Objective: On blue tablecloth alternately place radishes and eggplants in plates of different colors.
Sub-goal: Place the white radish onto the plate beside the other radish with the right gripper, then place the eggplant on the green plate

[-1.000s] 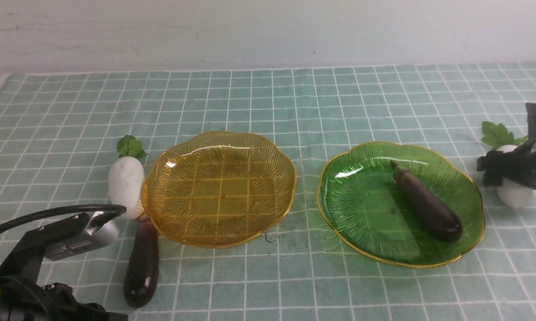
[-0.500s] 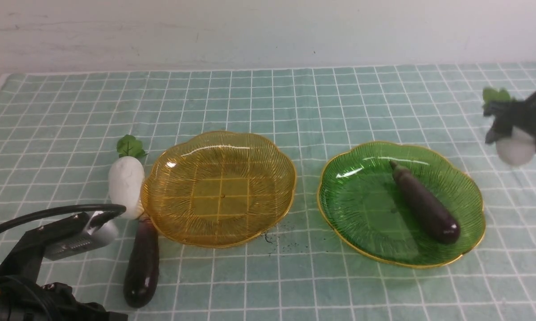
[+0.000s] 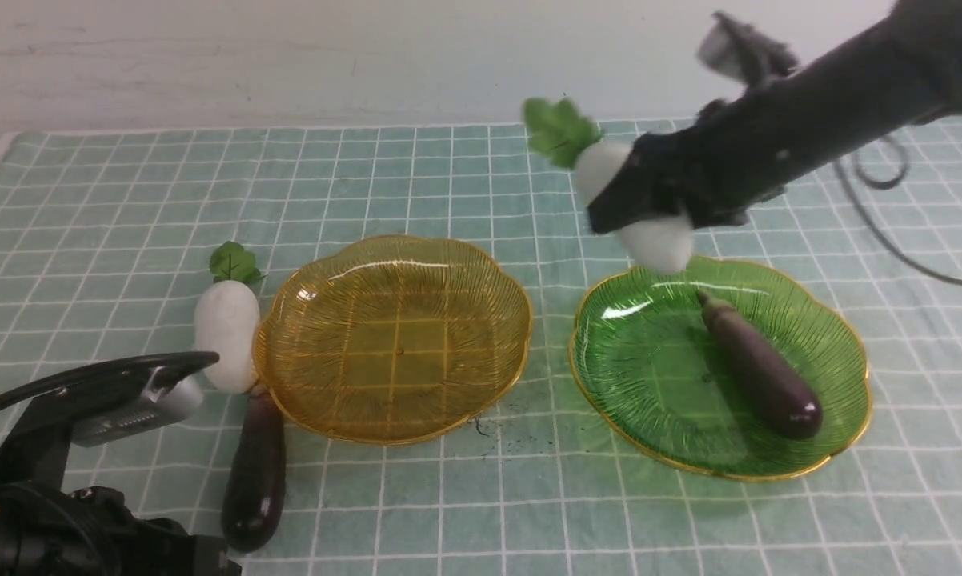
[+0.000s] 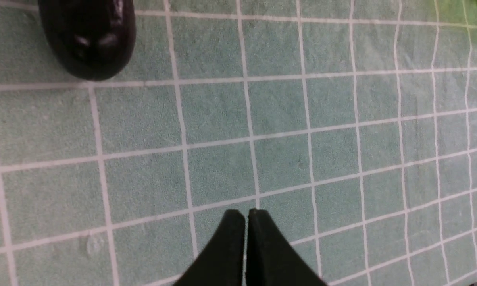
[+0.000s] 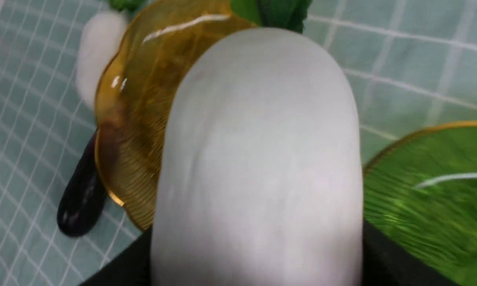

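Observation:
My right gripper (image 3: 637,210) is shut on a white radish (image 3: 662,240) with green leaves (image 3: 561,132), held in the air over the far left rim of the green plate (image 3: 649,368). That radish (image 5: 258,159) fills the right wrist view. A dark eggplant (image 3: 757,364) lies in the green plate. The amber plate (image 3: 393,336) has nothing in it. A second radish (image 3: 226,324) touches its left rim, and a second eggplant (image 3: 254,472) lies on the blue tablecloth (image 3: 465,184) just in front. My left gripper (image 4: 246,216) is shut and empty, low over the cloth near that eggplant's end (image 4: 87,39).
The left arm with its wrist camera (image 3: 129,408) sits at the near left corner. A pale wall (image 3: 369,56) runs behind the table's far edge. A cable (image 3: 889,232) hangs from the right arm beyond the green plate.
The right gripper has lifted the radish off the cloth at the far right and carried it up and left, over the green plate's far left rim. The left arm has barely moved.

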